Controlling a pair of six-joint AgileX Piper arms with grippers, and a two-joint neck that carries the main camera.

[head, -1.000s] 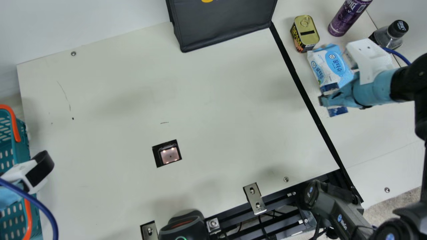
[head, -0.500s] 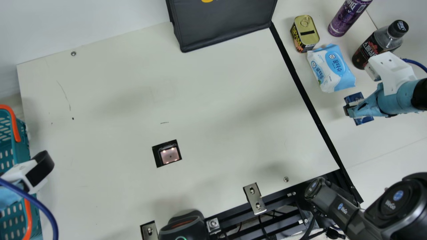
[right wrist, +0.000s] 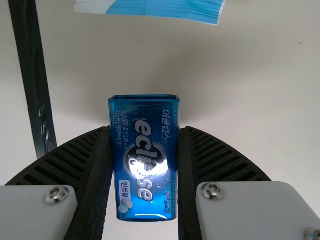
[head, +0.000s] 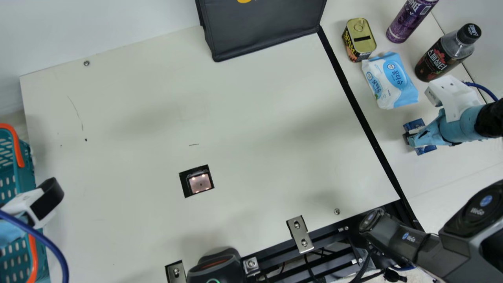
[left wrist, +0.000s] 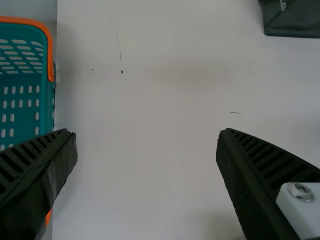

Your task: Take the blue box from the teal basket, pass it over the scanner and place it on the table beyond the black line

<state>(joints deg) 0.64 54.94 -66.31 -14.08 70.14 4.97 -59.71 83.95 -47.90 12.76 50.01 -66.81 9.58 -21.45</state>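
In the main view my right gripper (head: 408,138) is beyond the black line (head: 363,120), shut on the blue box (head: 426,149), whose ends stick out on both sides of the fingers. The right wrist view has the blue box (right wrist: 146,175) squeezed between both fingers of my right gripper (right wrist: 145,160). The teal basket (head: 24,169) lies at the main view's left edge, with my left arm's wrist partly over it. In the left wrist view my left gripper (left wrist: 146,132) is open beside the teal basket (left wrist: 46,105). The scanner window (head: 200,183) lies in the table.
Beyond the line stand a yellow-topped can (head: 359,39), a purple can (head: 410,19) and a dark bottle (head: 448,53); a wipes pack (head: 391,80) lies nearest the blue box. A black bag (head: 263,25) is at the back, a dark device (head: 216,267) at the front edge.
My right gripper has moved with the blue box away from the wipes pack, farther to the right and toward the front, then slightly lower in the main view. The left arm has kept still.
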